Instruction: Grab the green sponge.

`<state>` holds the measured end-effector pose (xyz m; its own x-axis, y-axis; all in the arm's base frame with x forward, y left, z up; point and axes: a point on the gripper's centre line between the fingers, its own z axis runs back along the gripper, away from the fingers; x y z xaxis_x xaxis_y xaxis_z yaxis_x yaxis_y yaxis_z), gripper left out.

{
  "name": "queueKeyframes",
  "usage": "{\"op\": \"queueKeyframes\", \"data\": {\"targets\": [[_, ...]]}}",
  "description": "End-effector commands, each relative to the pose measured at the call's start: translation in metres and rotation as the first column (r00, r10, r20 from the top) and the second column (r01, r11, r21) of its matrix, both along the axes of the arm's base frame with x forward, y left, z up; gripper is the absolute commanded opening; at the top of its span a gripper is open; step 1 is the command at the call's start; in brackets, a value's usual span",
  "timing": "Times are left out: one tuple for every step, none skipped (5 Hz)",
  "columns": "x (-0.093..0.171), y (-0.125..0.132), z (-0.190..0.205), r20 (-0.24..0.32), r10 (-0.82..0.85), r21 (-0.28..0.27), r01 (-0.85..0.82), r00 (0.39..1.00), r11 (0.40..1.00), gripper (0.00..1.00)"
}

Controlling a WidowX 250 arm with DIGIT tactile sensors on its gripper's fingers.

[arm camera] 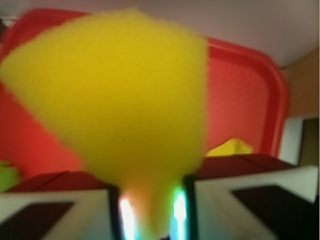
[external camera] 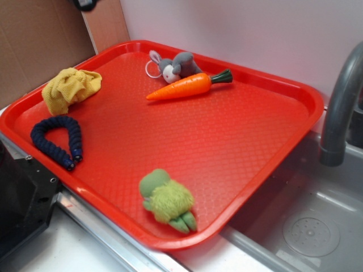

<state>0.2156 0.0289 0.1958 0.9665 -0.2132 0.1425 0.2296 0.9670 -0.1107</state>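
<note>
The green sponge fills most of the wrist view as a blurred yellow foam face; its green layer does not show. Its lower end narrows down between the two fingers of my gripper, which is shut on it. The sponge hangs above the red tray. In the exterior view neither the sponge nor the gripper shows.
On the red tray lie a yellow cloth, a dark blue braided loop, a grey bunny, an orange carrot and a fuzzy green plush toy. A grey faucet and a sink are on the right.
</note>
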Motion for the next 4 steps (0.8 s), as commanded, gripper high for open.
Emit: {"op": "queueKeyframes", "data": {"targets": [[-0.002, -0.031, 0.055, 0.072, 0.034, 0.000, -0.035, 0.997, 0.999, 0.00], [-0.002, -0.041, 0.056, 0.042, 0.109, -0.039, -0.107, 0.993, 0.993, 0.00], [-0.007, -0.062, 0.059, 0.005, 0.121, -0.048, -0.121, 0.993, 0.991, 0.00], [-0.012, -0.076, 0.041, -0.076, 0.280, 0.013, -0.280, 0.957, 0.960, 0.00]]}}
